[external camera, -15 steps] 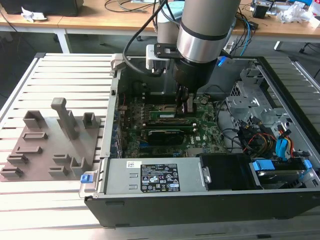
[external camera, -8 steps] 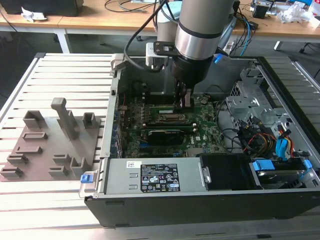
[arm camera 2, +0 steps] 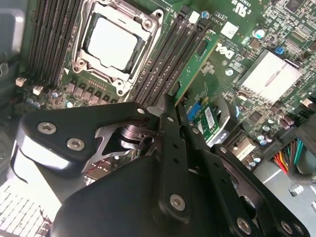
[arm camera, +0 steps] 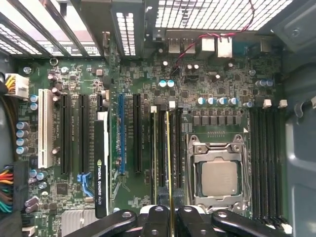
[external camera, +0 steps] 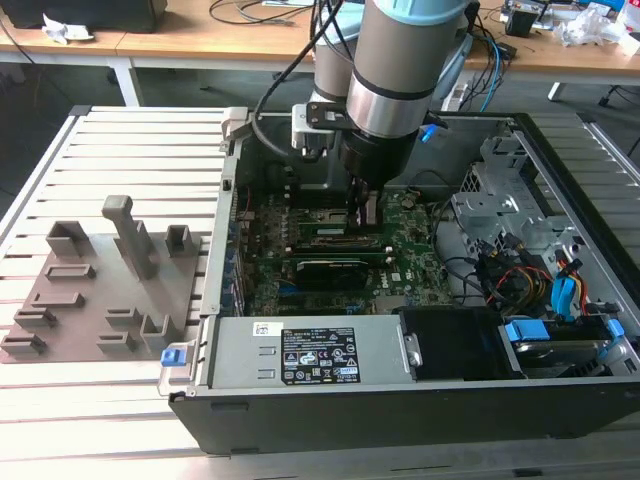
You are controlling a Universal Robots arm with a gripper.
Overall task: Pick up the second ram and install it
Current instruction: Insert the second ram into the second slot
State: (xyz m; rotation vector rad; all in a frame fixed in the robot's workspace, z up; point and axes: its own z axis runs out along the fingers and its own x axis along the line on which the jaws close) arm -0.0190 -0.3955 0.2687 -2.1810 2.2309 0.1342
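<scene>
Directly under the gripper (arm camera 2: 174, 114), we find the second ram (arm camera 2: 193, 63) held on edge above the memory slots (arm camera 2: 163, 59) beside the processor socket (arm camera 2: 114, 43), its green board running lengthwise along the black slots. In the first wrist view the same stick (arm camera: 169, 163) appears edge-on as a thin yellowish-green line among the slots, just beside the socket (arm camera: 217, 173). We see the black fingers (arm camera 2: 170, 133) closed together on the middle of the stick, at its upper edge. In the exterior view the gripper (external camera: 362, 212) reaches down into the open computer case (external camera: 400, 400), over the motherboard (external camera: 410, 250). A black card with a green edge (arm camera: 100, 168) sits in an expansion slot, well apart from the ram. Outside the case, toward the exterior view's left, a grey parts holder (external camera: 100, 290) lies on the slatted table (external camera: 130, 140).
</scene>
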